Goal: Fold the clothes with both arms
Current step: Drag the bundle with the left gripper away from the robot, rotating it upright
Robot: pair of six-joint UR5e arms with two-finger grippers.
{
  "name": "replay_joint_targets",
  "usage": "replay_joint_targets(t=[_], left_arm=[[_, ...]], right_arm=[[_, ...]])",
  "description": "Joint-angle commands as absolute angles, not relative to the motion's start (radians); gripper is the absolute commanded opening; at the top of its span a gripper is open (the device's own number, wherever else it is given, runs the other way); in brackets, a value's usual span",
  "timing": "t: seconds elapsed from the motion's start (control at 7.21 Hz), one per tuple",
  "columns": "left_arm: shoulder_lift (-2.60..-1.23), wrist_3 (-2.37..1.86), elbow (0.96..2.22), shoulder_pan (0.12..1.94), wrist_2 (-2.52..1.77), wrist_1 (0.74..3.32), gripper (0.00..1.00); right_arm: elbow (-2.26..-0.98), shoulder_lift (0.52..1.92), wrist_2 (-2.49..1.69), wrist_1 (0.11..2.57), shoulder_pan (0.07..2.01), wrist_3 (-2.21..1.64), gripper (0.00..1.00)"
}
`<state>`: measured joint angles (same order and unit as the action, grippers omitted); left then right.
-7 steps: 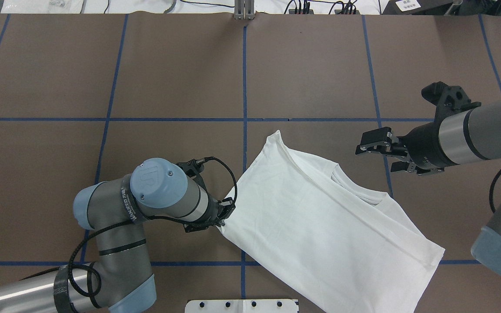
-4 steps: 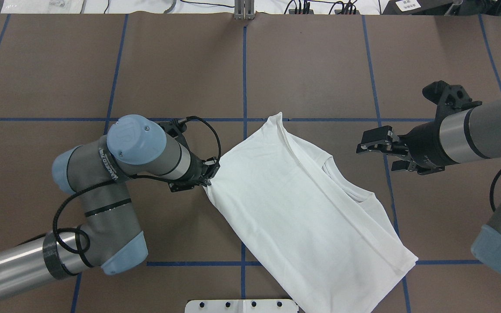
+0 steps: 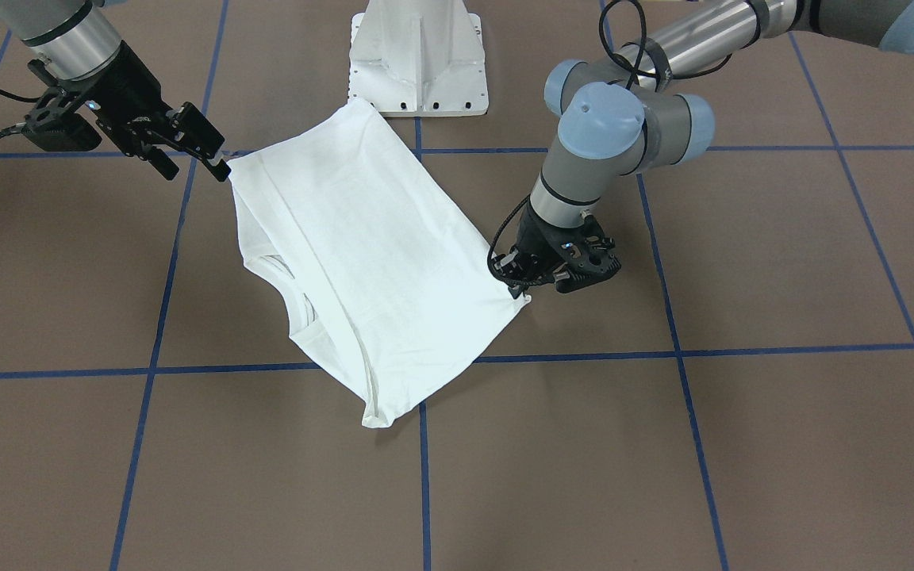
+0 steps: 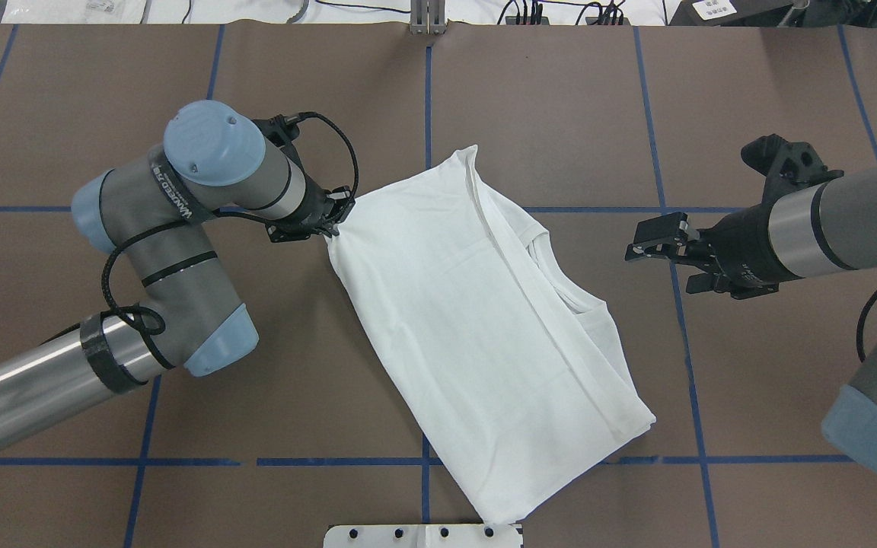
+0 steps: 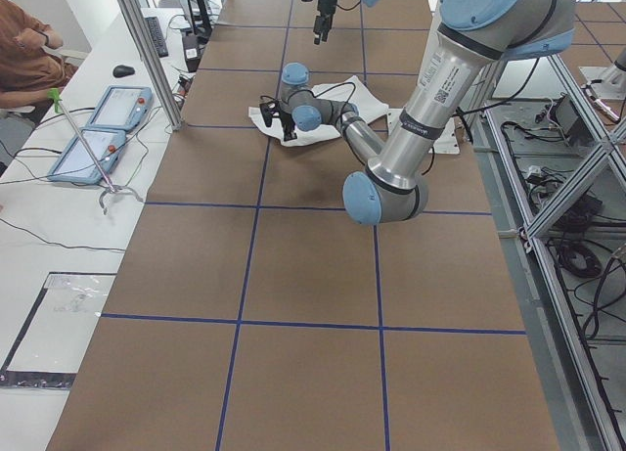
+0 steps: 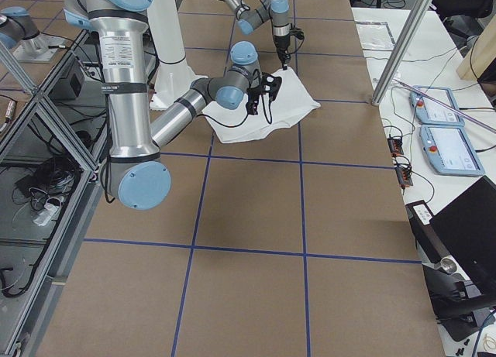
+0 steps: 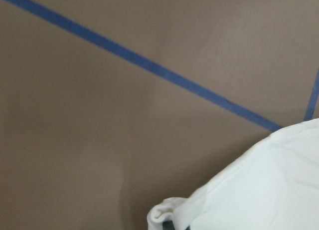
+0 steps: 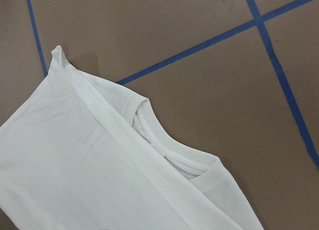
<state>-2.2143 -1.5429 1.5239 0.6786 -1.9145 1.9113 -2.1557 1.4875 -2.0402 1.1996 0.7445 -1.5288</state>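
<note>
1. Brown worktop (image 4: pixel 545 114) ruled into squares by blue tape (image 4: pixel 428 114); white metal pedestal (image 3: pixel 417 55) at the robot's edge.
2. Laid flat and slantwise across the middle of that worktop: white cotton shirt (image 4: pixel 476 327), doubled over lengthwise, sleeves out of sight, one corner reaching nearly to the pedestal. Round ribbed collar (image 8: pixel 169 155) showing beside the long folded band on the right arm's side.
3. Left black two-finger gripper (image 4: pixel 330 227): fingers pressed together on the shirt corner nearest the left arm, with a small nub of cloth bunched at the pinch in the left wrist view.
4. Right black two-finger gripper (image 4: pixel 665 262): fingers spread, nothing between them, hovering apart from the cloth on the collar side in the overhead view.
5. Probably light, thin and wholly limp, with no stiffness to hold a shape. Ready to slide over the smooth worktop when towed by one corner. Ready also to sag, crease or creep apart at its two layers when raised from a single point. Not fragile; hard to harm, easy to rumple.
6. Best taken at corners and hems, pinching through both layers at once, low against the worktop. For the free right fingers, likely the shoulder corner just beside the collar. Better not the ribbed collar alone, being stretchy and probably tied to one layer only.
</note>
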Motion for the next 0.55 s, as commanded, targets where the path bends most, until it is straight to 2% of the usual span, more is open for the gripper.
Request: replay_joint_targets(t=[0.0,0.42], left_arm=[[-2.304,-1.45,1.334,0.736,-1.831,2.032,0.0],[-2.422,-1.372,1.059,0.788,-1.708,2.293,0.0]], right_arm=[[-2.151,1.485,-2.04,1.198,0.744,-1.529,1.0],[-2.141,1.485,-2.042,1.195,0.744,-1.529,1.0]])
